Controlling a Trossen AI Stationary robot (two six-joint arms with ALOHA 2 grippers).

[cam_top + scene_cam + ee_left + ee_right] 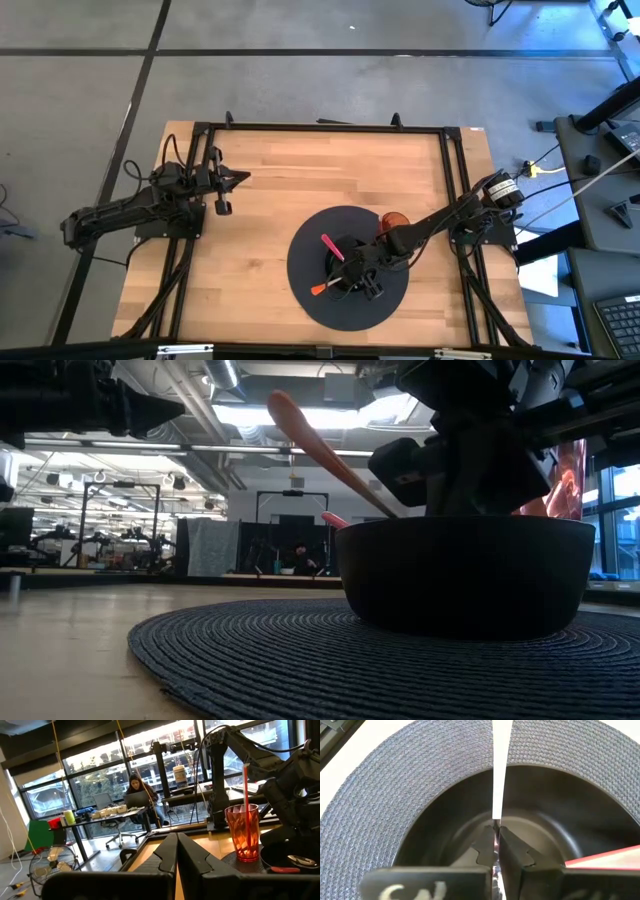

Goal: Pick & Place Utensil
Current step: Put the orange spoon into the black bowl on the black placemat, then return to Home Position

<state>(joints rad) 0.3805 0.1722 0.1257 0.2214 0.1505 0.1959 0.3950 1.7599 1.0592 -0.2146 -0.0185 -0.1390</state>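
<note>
Two utensils already in bowl (350, 270) on mat (305, 290): orange one (320, 288), pink one (331, 246). Right gripper (496, 836) over bowl, clenched on orange handle (500, 770); release left. Left gripper (177, 851) parked table's left, pinched together, empty.

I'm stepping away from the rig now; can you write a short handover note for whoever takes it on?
Right gripper: over the black bowl, jaws shut on an orange-handled utensil with its end inside the bowl.
Left gripper: waiting at the table's left side, jaws closed, holding nothing.
The bowl sits on the round dark placemat; a pink utensil and the orange utensil lean in it. A red cup stands behind.
Left to do: release the orange-handled utensil and pull back.
</note>
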